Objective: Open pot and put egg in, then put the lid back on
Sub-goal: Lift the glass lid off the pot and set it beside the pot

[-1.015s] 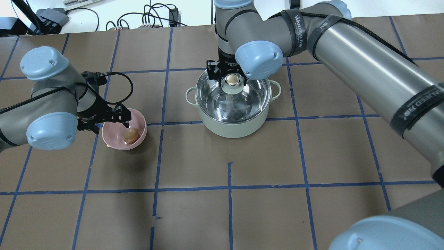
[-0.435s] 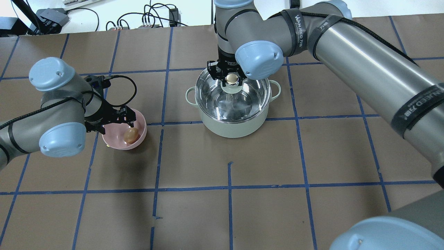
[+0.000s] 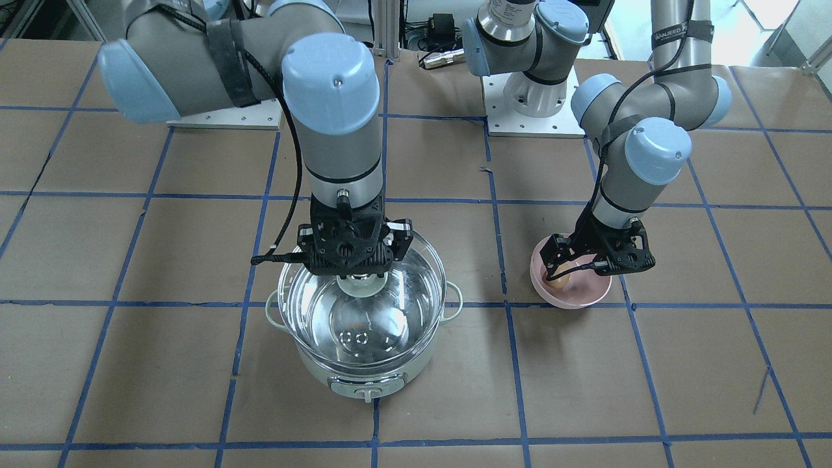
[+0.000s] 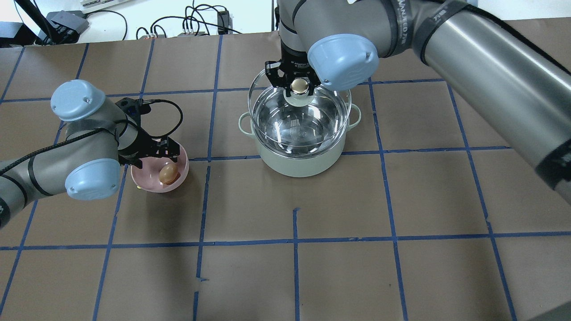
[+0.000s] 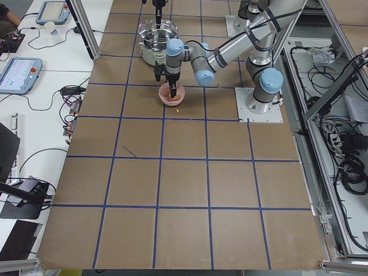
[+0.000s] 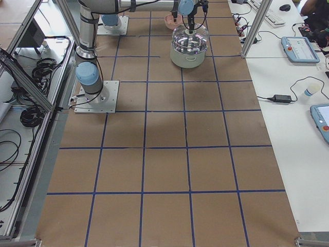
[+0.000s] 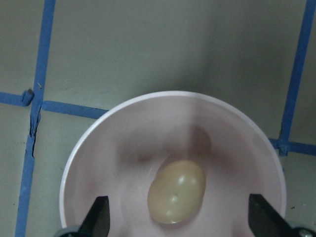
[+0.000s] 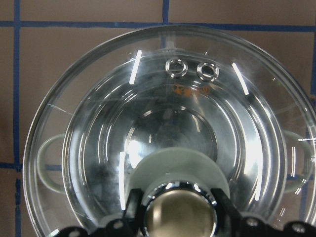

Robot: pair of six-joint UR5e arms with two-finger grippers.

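The right gripper (image 4: 299,87) is closed on the cream knob (image 8: 178,215) of the lid (image 4: 276,96), with one black finger pressed on each side of the knob. The lid hangs from this grip above the pot (image 4: 299,162). Its glass rim does not sit on the pot's rim, and in the overhead view it is shifted a little toward the far side of the table (image 4: 401,200). In the right wrist view the two vent holes (image 8: 176,66) show on the glass, and through it one sees the shiny steel inside of the pot, which holds nothing. The pot stands upright on the brown table cover, with its control knob (image 3: 368,392) toward the operators' side. The left gripper (image 7: 180,219) is spread wide and points down into the pink bowl (image 4: 151,185), which stands well apart from the pot on the robot's left side. The egg (image 7: 177,191) lies on the bottom of this bowl. In the left wrist view the two fingertips (image 7: 101,217) stand one on each side of the egg, with a clear gap to it, so nothing is gripped. How high the fingertips are above the bowl's bottom I cannot tell.
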